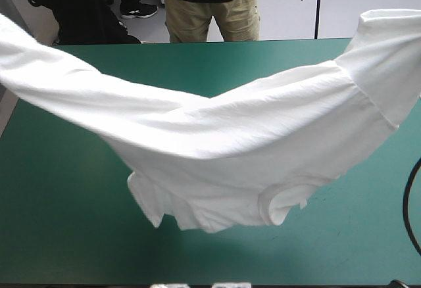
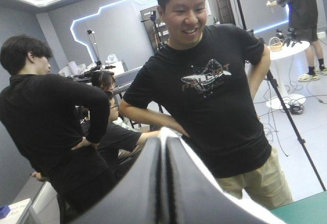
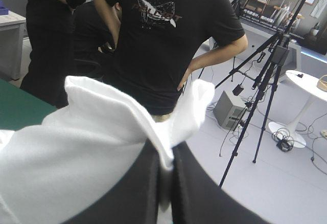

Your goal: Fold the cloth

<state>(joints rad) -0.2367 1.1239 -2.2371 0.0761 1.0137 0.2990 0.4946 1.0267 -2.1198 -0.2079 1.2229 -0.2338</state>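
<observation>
Black fingers point(image 3: 130, 191) of the right gripper point(image 3: 164, 150) press all but together on a fold of the white T-shirt point(image 3: 76, 147). The cloth bunches up over their tips and spills to one side as a white field with no clear hem. The left gripper point(image 2: 163, 134) also stands pressed into one pointed arch. Its own view shows almost no cloth (only a thin white strip along the outer edge of one finger), so its pinch on the shirt is hard to make out there.

From above, neither gripper can be seen. The shirt runs out of the picture at both upper corners, and its held ends are cut off. It hangs in the air as a wide sagging band over the teal-green table point(image 1: 59, 229). The lowest part droops over the middle of the table, toward the near edge. The neck opening point(image 1: 283, 199) faces the near edge on the right-hand part of the sag. Whether the lowest folds touch the cover cannot be told.
</observation>
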